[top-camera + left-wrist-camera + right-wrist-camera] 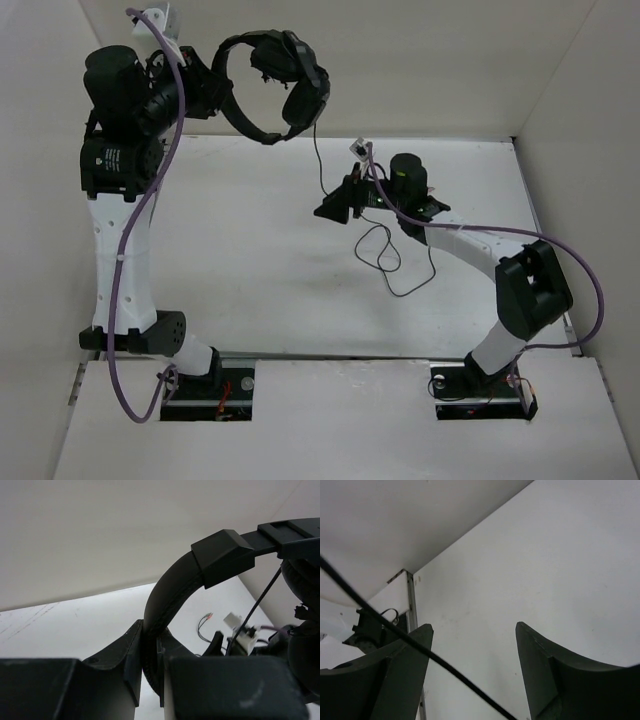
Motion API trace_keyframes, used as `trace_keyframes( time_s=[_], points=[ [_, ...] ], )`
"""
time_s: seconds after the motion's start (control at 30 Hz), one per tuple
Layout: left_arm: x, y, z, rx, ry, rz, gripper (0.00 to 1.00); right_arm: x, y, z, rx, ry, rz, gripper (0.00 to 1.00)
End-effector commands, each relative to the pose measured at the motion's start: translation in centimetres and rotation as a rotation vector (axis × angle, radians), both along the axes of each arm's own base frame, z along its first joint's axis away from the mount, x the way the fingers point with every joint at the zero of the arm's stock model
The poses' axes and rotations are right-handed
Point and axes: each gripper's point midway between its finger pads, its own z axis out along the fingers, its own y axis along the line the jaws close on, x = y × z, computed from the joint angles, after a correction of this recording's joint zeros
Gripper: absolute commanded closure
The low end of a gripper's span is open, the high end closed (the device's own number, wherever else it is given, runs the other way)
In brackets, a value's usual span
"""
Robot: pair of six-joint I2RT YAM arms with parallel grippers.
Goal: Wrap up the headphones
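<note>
The headphones (298, 98) hang above the far left of the table (250, 280). The left claw (208, 92) is clamped on the headband (170, 595), likely so the cable (318, 150) drops free for winding. The right claw (335, 208) gapes wide. Only its wrist view shows the cable crossing one finger, ungripped; only the left wrist view shows the pinch up close.

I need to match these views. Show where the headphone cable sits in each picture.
Top external: the cable drops from the headphones, passes the right hand and loops on the table.
Left wrist: the cable is a thin line slanting down at the right.
Right wrist: the cable runs diagonally from the left edge to the bottom, crossing one finger.
Shared landmark: the right hand, in all three.
</note>
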Motion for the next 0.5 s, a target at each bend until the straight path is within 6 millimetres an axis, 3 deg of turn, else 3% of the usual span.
trace_keyframes(
  time_s=[0.0,0.1,0.17,0.3,0.33,0.47],
  points=[
    [-2.5,0.3,6.3,-0.123,-0.164,-0.012,1.0,-1.9,0.4,2.7,0.04,-0.135,0.054,0.3],
    [-2.5,0.9,6.6,-0.147,-0.162,0.0,1.0,-2.6,0.6,2.6,0.034,-0.154,0.084,0.44],
    [-2.5,1.3,6.8,-0.16,-0.165,0.012,1.0,-3.2,1.0,2.6,0.032,-0.173,0.118,0.65],
    [-1.9,2.6,6.8,-0.171,-0.167,0.063,1.0,-3.7,0.9,2.3,0.0,-0.199,0.123,0.96],
    [-1.5,3.1,6.6,-0.173,-0.164,0.088,1.0,-3.6,0.8,2.2,-0.023,-0.212,0.106,1.0],
    [0.9,5.6,4.4,-0.178,-0.128,0.235,1.0,-2.7,0.2,1.4,-0.223,-0.353,0.045,1.0]
  ],
)
